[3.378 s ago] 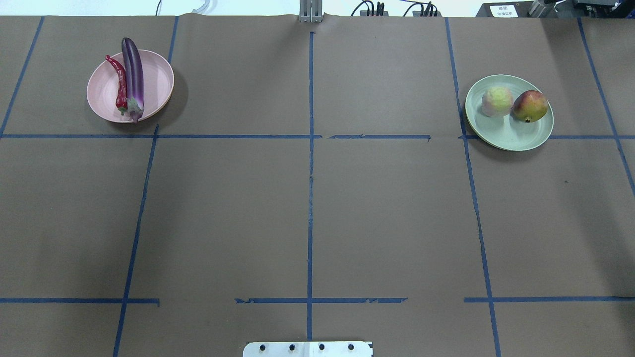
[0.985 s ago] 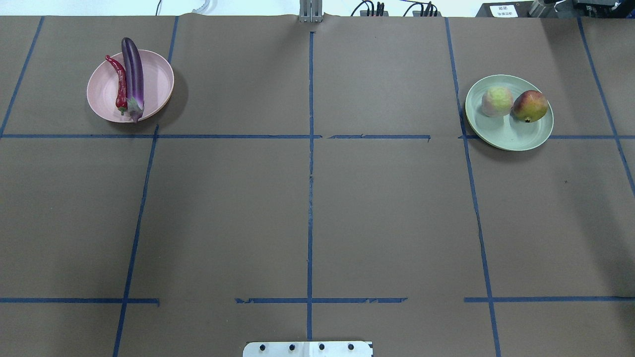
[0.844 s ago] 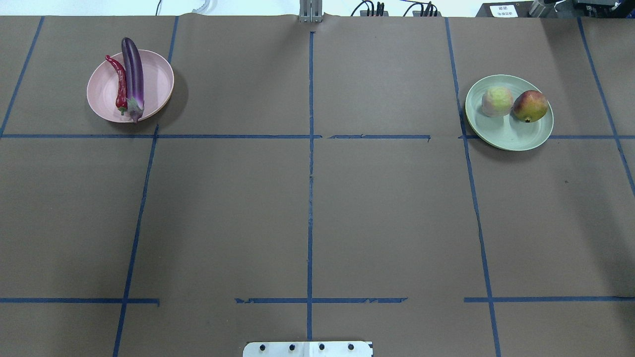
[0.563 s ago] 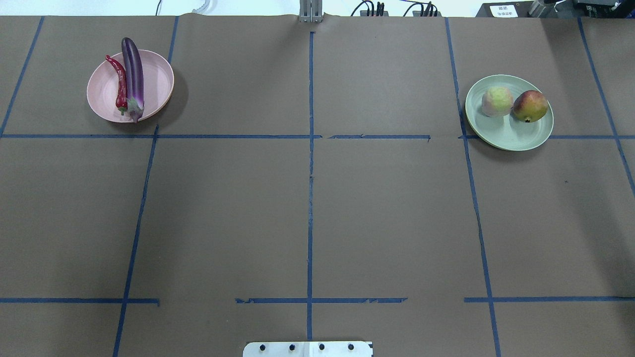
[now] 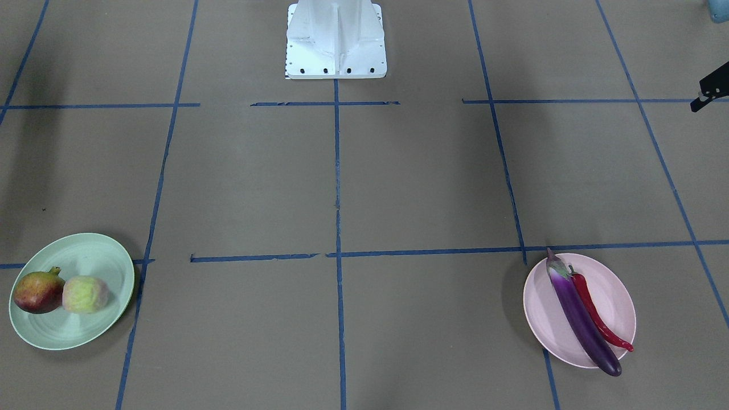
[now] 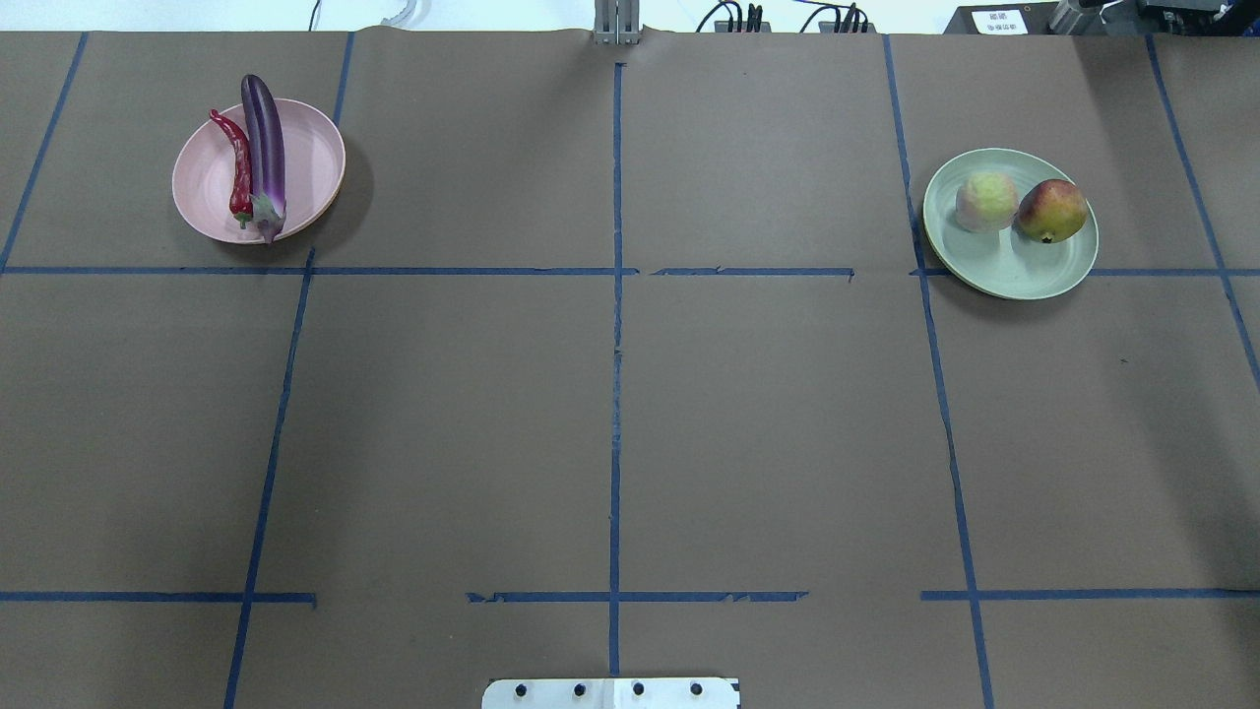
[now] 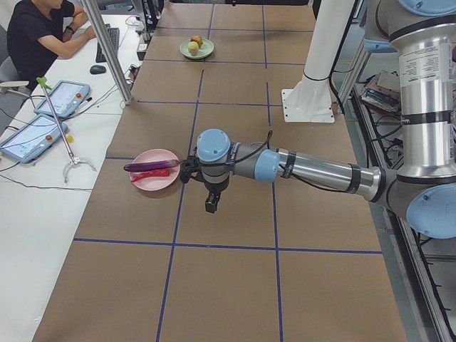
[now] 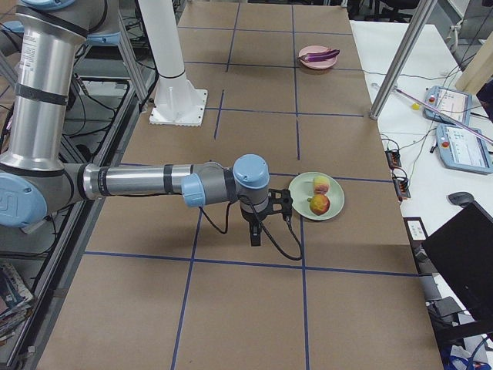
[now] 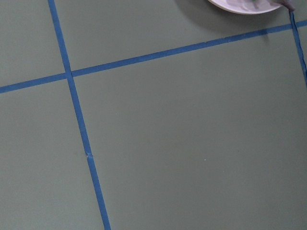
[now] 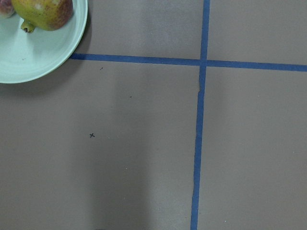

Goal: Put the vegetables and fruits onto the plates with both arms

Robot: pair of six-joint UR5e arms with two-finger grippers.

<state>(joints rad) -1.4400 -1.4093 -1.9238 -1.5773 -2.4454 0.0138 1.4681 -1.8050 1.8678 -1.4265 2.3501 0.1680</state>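
The purple eggplant (image 6: 264, 153) and the red chili pepper (image 6: 238, 167) lie side by side on the pink plate (image 6: 310, 167) at the far left. The pale green-pink fruit (image 6: 985, 201) and the red-and-yellow-green fruit (image 6: 1051, 210) sit on the mint green plate (image 6: 1014, 271) at the far right. My left gripper (image 7: 210, 208) hangs above the table near the pink plate (image 7: 155, 178). My right gripper (image 8: 256, 239) hangs beside the green plate (image 8: 304, 208). I cannot tell whether either is open or shut. Neither wrist view shows fingers.
The white base block (image 5: 336, 40) stands at the robot's side of the brown table, which is marked with blue tape lines (image 6: 616, 345). A person (image 7: 43, 32) sits at a side desk with tablets. A black part (image 5: 709, 94) shows at the front view's right edge.
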